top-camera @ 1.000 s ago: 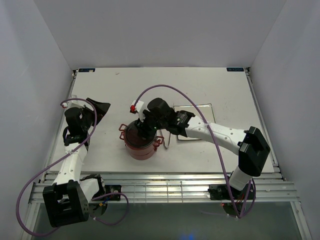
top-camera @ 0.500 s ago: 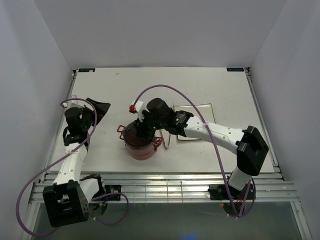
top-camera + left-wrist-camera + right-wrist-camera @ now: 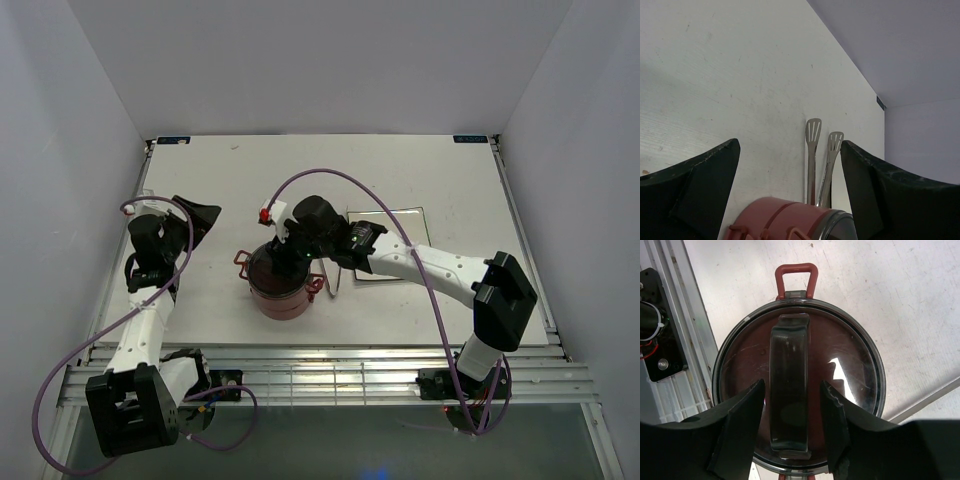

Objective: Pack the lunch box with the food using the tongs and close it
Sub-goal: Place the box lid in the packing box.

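You've got the lunch box (image 3: 276,292) on the white table (image 3: 400,170): red tiers stacked, dark lid (image 3: 262,270) on top, red clasps (image 3: 243,262) sticking out on its left and right sides. Your right gripper (image 3: 289,258) sits directly over the lunch box, down at the lid; the wrist hides how the jaws stand. The tongs (image 3: 336,281) lie flat just right of the lunch box, beside its right clasp. The square plate (image 3: 408,224) is right of and behind the lunch box, partly under your right arm (image 3: 440,268). Your left gripper (image 3: 190,222) is well left of the lunch box, fingers spread wide.
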`<state>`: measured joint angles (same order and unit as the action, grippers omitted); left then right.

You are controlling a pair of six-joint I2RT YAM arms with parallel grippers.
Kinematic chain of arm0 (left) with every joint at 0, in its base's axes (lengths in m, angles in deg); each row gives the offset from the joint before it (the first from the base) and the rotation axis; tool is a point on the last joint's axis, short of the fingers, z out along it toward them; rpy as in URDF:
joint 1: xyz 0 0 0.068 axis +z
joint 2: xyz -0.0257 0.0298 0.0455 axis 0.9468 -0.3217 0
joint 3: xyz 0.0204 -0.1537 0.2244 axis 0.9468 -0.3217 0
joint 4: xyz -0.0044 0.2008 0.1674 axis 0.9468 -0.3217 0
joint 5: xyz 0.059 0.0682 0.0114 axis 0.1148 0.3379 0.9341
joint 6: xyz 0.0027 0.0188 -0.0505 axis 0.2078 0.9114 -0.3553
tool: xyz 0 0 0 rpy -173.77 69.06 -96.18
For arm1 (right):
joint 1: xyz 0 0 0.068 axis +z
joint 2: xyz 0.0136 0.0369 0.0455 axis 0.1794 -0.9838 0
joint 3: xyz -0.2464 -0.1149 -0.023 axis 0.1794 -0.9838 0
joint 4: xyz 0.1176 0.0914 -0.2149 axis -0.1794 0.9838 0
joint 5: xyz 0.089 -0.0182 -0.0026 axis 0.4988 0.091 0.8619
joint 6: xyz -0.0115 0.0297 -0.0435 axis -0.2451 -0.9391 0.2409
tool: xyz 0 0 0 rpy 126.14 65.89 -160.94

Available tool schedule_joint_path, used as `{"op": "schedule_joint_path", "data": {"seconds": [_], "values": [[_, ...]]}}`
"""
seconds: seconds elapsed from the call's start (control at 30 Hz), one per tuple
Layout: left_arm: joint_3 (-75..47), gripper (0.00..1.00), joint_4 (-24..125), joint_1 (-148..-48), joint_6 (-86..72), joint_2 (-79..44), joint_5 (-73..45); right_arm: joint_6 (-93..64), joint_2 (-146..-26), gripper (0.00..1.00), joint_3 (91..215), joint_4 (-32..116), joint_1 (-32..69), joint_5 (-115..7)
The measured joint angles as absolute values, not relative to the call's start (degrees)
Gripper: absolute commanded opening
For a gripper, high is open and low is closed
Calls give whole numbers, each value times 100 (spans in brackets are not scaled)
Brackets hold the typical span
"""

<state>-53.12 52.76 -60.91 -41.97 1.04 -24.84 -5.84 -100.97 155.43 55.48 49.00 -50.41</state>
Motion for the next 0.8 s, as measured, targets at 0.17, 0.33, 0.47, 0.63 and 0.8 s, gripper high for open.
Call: {"op": "schedule_joint_path", "data": {"seconds": [0.17, 0.33, 0.47, 0.63, 0.8], "values": [[-4976, 88, 5007, -6126, -4046, 131, -2587, -560, -10094, 62, 15709, 5832, 4900, -5139], [-4635, 87, 4758, -6379, -3788, 187, -2627, -560, -10020, 68, 15742, 5915, 4897, -5240], [-4622, 87, 4415, -6733, -3552, 371, -2537, -582, -9729, 69, 15630, 5970, 4891, -5303], [-4423, 83, 3818, -7326, -3187, 526, -2207, -604, -9190, 69, 15403, 5972, 4891, -5379], [-4110, 60, 3272, -7697, -2866, 758, -2056, -615, -8543, 67, 14767, 5935, 4891, -5419]]}}
